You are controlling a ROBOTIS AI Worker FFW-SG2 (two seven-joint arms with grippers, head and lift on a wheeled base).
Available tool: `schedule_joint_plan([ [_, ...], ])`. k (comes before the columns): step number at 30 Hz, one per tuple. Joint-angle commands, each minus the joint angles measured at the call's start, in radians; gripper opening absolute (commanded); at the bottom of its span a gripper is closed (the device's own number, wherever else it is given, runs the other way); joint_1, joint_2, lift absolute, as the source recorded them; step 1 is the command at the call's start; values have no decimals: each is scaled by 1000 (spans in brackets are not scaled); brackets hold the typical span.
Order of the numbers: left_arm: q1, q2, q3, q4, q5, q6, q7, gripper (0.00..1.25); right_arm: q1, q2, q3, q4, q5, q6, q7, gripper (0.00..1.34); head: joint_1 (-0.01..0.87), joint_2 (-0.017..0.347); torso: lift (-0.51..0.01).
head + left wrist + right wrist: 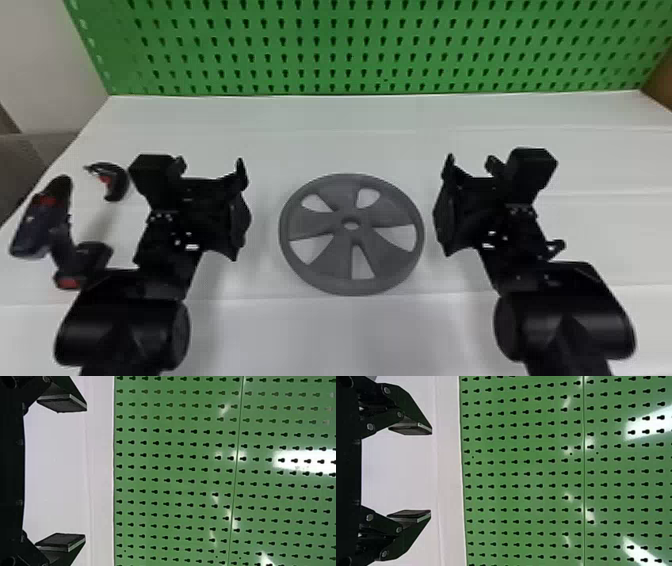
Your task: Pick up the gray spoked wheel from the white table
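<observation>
My left gripper [241,210] is on the left of the gray spoked wheel [320,267] in the head view, and my right gripper [445,205] is on its right, each with a gap to the rim. The wheel lies flat on the white table [350,335]. In the left wrist view, the left gripper [62,473] has its fingers wide apart with nothing between them. The right gripper [410,473] also stands open and holds nothing in the right wrist view.
At the table's left side lie a dark cordless drill [60,235] and a small black and red item [112,182], both left of the left arm. A green perforated panel [360,50] rises along the back edge of the table.
</observation>
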Motion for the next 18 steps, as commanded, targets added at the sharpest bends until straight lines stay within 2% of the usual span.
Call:
schedule_joint_plan([
  [1,0,0,0,0,0,1,0,1120,-1,0,1,0,1,1,0,821,767,35,-107],
  [18,0,0,0,0,0,2,0,1121,-1,0,1,0,0,4,0,821,767,35,-107],
])
